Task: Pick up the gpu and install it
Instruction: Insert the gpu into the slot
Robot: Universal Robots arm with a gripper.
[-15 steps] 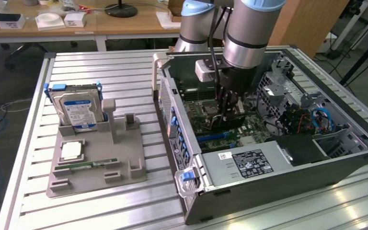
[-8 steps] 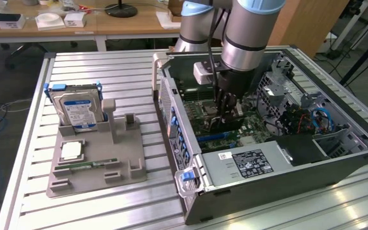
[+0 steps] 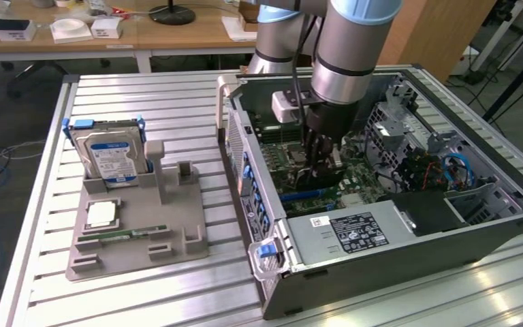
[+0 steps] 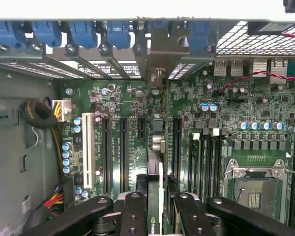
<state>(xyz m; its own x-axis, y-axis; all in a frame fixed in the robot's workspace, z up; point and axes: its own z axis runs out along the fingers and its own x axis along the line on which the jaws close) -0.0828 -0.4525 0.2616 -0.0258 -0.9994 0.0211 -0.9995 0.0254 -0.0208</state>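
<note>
My gripper [image 3: 321, 160] reaches straight down into the open computer case [image 3: 243, 146], over the green motherboard [image 3: 357, 180]. In the wrist view the gripper [image 4: 160, 200] is shut on the gpu [image 4: 155, 169], which shows edge-on as a thin green card running between the black fingers [image 4: 133, 209]. Its silver end bracket [image 4: 160, 46] lies against the case's rear slot wall, among the blue latches [image 4: 83, 32]. The card stands in line with the black expansion slots [image 4: 123, 152] on the motherboard [image 4: 236, 108]. In the exterior view the gpu [image 3: 309, 180] is a dark shape under the fingers.
On the slatted table a grey fixture tray [image 3: 139, 255] holds an upright silver hard drive [image 3: 107, 157], a small chip [image 3: 103, 214] and a narrow green memory stick [image 3: 120, 236]. The power supply [image 3: 361, 231] and cables [image 3: 452, 170] crowd the case beside the gripper.
</note>
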